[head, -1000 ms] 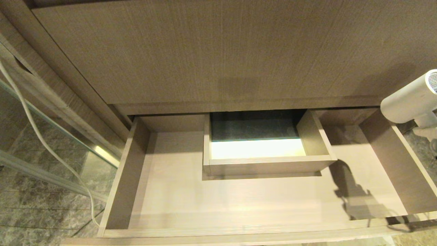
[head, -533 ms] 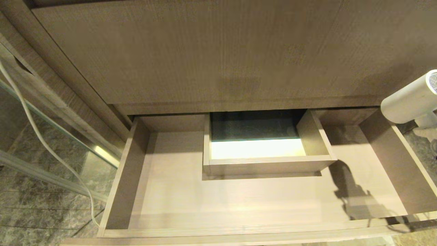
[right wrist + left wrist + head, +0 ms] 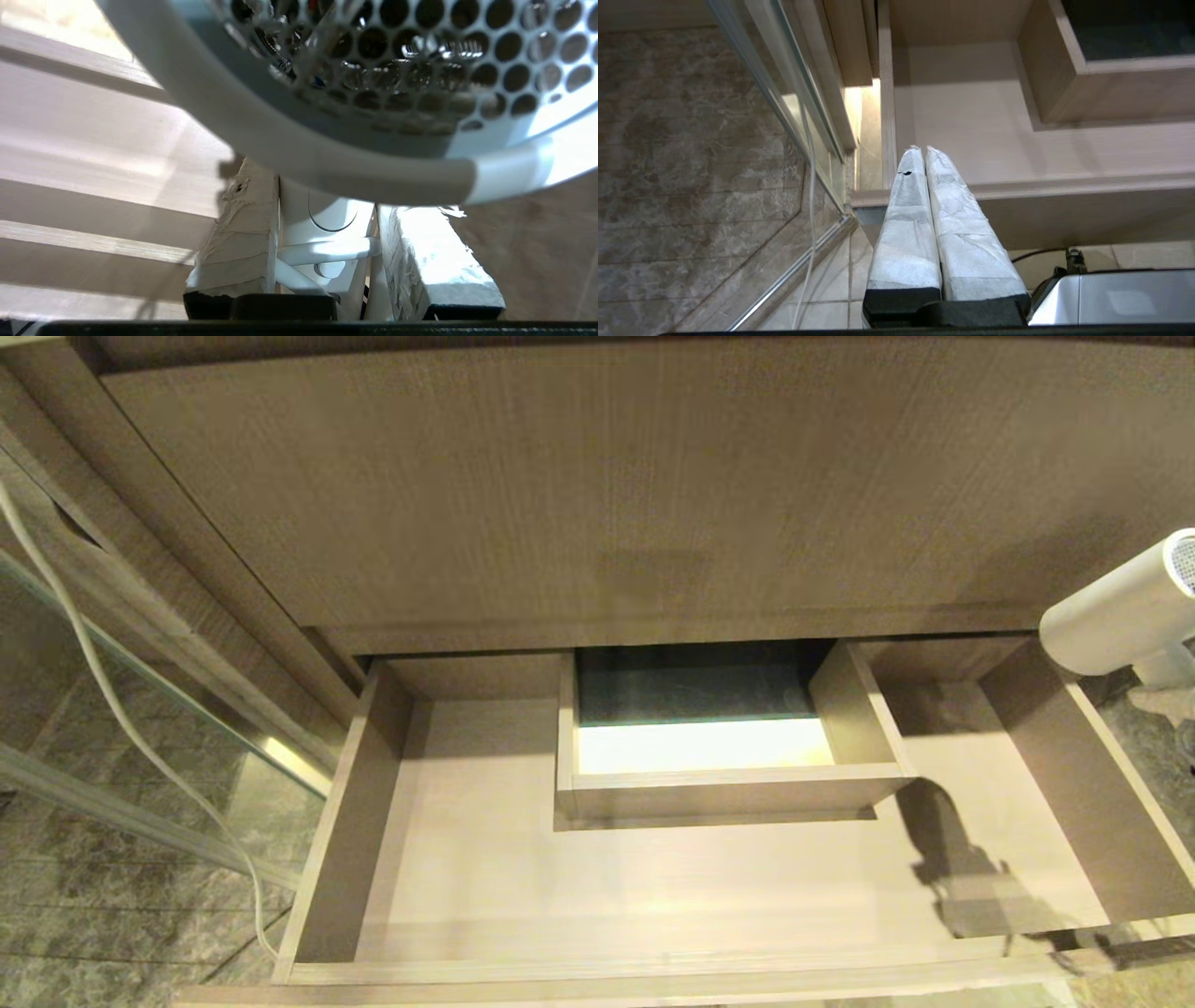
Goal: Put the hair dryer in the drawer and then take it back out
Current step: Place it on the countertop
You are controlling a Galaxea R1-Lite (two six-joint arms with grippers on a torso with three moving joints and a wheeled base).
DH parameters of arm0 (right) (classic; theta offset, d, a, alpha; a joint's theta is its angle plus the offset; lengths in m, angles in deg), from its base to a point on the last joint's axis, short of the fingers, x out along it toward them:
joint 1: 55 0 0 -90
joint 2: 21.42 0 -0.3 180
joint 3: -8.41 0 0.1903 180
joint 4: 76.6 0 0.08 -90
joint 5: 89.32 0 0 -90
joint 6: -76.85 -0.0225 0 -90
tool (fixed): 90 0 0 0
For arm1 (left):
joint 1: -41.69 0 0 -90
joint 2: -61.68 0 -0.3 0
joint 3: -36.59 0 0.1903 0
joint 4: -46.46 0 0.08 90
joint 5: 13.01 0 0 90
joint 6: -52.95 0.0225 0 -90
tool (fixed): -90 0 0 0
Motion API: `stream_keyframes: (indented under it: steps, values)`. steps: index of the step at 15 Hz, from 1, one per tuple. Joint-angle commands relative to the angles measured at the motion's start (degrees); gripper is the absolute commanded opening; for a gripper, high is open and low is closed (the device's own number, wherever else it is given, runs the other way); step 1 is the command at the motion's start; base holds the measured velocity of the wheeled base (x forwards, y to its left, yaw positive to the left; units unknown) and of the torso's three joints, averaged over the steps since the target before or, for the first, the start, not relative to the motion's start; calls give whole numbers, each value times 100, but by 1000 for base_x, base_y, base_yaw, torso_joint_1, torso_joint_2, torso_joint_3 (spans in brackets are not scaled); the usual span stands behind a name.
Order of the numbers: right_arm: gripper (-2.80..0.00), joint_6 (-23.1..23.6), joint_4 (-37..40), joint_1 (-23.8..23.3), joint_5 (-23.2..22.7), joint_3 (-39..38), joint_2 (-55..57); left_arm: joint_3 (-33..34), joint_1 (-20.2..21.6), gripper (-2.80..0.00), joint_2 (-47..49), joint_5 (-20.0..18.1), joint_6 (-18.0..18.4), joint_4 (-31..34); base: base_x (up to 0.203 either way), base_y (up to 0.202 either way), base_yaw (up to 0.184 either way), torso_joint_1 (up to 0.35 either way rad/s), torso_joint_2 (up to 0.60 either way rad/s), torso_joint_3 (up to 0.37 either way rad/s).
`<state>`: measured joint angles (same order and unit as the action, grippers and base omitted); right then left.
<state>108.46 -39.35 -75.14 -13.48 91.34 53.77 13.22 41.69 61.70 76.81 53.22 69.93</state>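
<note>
The drawer [image 3: 341, 859] stands pulled out, light wood-grain, with nothing lying on its floor and a boxed cut-out [image 3: 728, 789] at the back. The white hair dryer [image 3: 1120, 616] hangs in the air over the drawer's right wall, barrel roughly level, at the head view's right edge. In the right wrist view its mesh grille [image 3: 397, 60] fills the picture, and my right gripper [image 3: 329, 200] is shut on the white handle, with loops of cord between the fingers. My left gripper [image 3: 923, 151] is shut on nothing, parked low in front of the drawer's front rim [image 3: 1064, 186].
A tall wood panel [image 3: 597, 485] rises straight above the drawer. A glass pane [image 3: 140, 663] and a hanging white cable [image 3: 121, 728] are at the left, over marble floor tiles. A metal part of the robot [image 3: 1111, 294] sits beside the left gripper.
The whole head picture has slid down a little, so the camera has moved. The hair dryer stays held in the same place at the right edge.
</note>
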Motion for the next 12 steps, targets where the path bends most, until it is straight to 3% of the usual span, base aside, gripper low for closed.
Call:
stream_keyframes:
  steps: [1, 3, 7, 12]
  values:
    - [-280, 21, -9, 6, -7, -29, -53, 9, 0, -280, 6, 1, 0, -1, 0, 0, 0, 104, -339, -221]
    - [-280, 21, -44, 7, -7, -32, -81, 8, 0, -280, 6, 1, 0, -1, 0, 0, 0, 158, -194, -262]
    - [-280, 21, -53, 6, -7, -59, -155, 9, 0, -280, 6, 1, 0, -1, 0, 0, 0, 71, -543, -274]
    - [-280, 29, -53, 1, -7, -56, -199, 9, 0, -280, 4, 1, 0, -1, 0, 0, 0, 280, -464, -270]
